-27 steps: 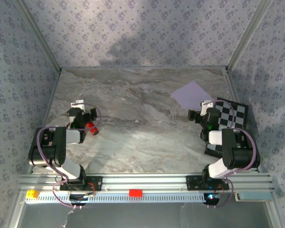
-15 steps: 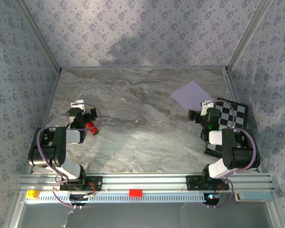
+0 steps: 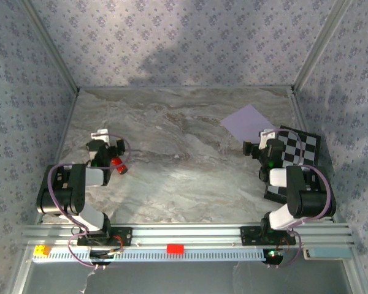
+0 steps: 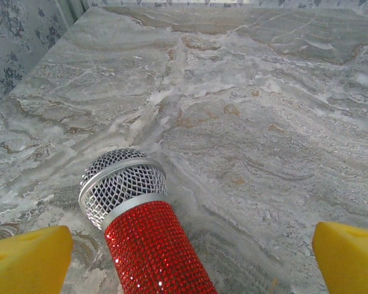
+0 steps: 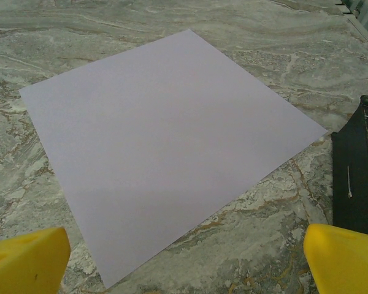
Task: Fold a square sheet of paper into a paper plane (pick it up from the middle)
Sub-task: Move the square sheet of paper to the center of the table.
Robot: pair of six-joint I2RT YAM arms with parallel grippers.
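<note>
The square sheet of paper (image 3: 248,121) lies flat and uncreased on the marble table at the back right, pale lilac. In the right wrist view the sheet (image 5: 165,141) spreads just ahead of my right gripper (image 5: 184,260), whose yellow fingertips (image 5: 24,260) stand wide apart with nothing between them. From above, the right gripper (image 3: 260,144) hovers at the sheet's near corner. My left gripper (image 3: 108,147) is open at the left of the table, far from the sheet. Its yellow fingertips (image 4: 349,257) flank a red microphone without touching it.
The red glitter microphone (image 4: 153,245) with a silver mesh head lies on the table under the left gripper (image 4: 187,263), also seen from above as the red microphone (image 3: 119,165). A black-and-white checkered board (image 3: 300,150) lies right of the sheet; its dark edge (image 5: 352,177) shows beside the right gripper. Patterned walls enclose the table.
</note>
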